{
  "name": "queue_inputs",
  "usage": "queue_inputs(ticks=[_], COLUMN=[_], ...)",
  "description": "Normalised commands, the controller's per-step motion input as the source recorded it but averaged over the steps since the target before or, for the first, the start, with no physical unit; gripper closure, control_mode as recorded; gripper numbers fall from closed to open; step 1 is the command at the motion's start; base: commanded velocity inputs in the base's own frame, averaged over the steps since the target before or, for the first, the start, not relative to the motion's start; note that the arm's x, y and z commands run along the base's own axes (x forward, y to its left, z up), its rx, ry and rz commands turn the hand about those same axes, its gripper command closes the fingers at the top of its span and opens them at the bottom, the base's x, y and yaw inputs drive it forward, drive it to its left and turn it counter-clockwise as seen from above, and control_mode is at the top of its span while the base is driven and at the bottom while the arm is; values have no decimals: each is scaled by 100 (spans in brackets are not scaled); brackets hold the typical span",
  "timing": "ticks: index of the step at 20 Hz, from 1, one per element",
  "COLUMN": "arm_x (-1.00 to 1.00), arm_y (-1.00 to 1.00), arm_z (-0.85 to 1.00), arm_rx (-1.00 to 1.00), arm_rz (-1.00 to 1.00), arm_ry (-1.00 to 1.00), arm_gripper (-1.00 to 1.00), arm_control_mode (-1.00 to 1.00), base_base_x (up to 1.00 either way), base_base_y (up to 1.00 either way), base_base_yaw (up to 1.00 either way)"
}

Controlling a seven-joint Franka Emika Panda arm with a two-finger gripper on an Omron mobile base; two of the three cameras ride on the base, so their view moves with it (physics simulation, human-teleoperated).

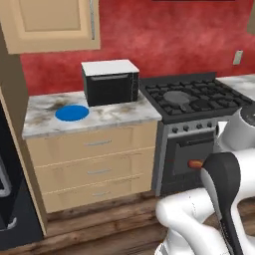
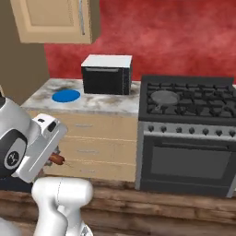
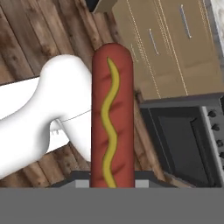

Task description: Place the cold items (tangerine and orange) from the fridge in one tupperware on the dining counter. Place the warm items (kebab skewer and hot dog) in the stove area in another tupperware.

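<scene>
My gripper (image 3: pixel 112 180) is shut on the hot dog (image 3: pixel 111 113), a reddish-brown sausage with a wavy yellow mustard line. In the hand view it stands lengthwise up from between the fingers, over the wooden floor. From the left base view its end (image 1: pixel 195 163) pokes out beside the hand, in front of the oven door. The right base view has the hot dog (image 2: pixel 56 159) under the white hand, with the gripper (image 2: pixel 51 154) low at the left, in front of the drawers.
The stove (image 1: pixel 199 97) with a grey pan (image 1: pixel 177 97) stands to the right. On the marble counter (image 1: pixel 119 117) are a black microwave (image 1: pixel 110 82) and a blue plate (image 1: pixel 72 113). Drawers (image 1: pixel 94 164) sit below, and the dark fridge (image 1: pixel 10 194) is at the far left.
</scene>
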Motion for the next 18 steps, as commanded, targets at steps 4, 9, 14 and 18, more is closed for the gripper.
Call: queue_inputs(ticks=[4, 9, 14, 18], arm_x=[0, 0, 0, 0], arm_y=[0, 0, 0, 0], arm_z=[0, 0, 0, 0], arm_rx=[0, 0, 0, 0], arm_rz=[0, 0, 0, 0], arm_ry=[0, 0, 0, 0], arm_gripper=[100, 100, 100, 100], arm_control_mode=[100, 100, 100, 100], base_base_x=[-58, -49, -48, -61], base_base_y=[0, 0, 0, 0], base_base_yaw=[-58, -67, -72, -70])
